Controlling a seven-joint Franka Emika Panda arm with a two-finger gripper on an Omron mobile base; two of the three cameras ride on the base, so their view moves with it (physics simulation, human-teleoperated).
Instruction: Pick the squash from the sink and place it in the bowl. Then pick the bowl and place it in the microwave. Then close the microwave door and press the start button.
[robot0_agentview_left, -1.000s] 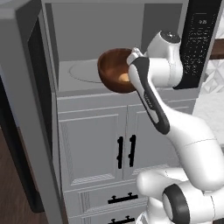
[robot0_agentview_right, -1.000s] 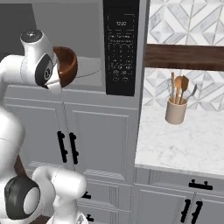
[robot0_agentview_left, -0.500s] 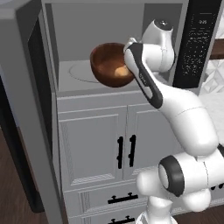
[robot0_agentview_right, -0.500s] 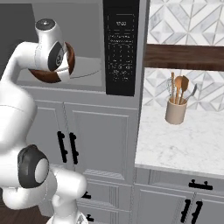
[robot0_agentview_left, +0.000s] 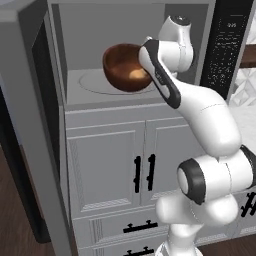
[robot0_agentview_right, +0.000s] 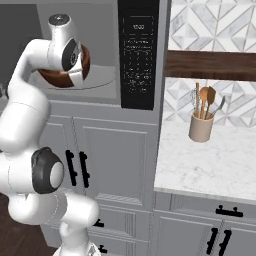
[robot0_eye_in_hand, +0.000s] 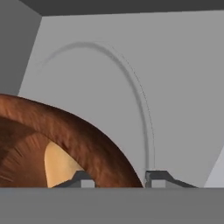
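Hand view gets you right up close: the gripper (robot0_eye_in_hand: 116, 178) has one fingertip inside the bowl (robot0_eye_in_hand: 74, 135) and one outside, so the rim sits between them, though whether they're pinching it or slightly slack I can't tell. You also catch a tan patch of the squash (robot0_eye_in_hand: 59, 166) inside, plus the turntable (robot0_eye_in_hand: 140, 100) ring on the grey floor. Left base view shows the bowl (robot0_agentview_left: 125, 67) tipped, inside the microwave (robot0_agentview_left: 85, 45), over the turntable, with the arm reaching up and bent over into the cavity. Right base view adds the black control panel (robot0_agentview_right: 138, 52) and, on the counter (robot0_agentview_right: 210, 160) to the right, a utensil crock (robot0_agentview_right: 201, 126). One bowl, one squash, one crock.
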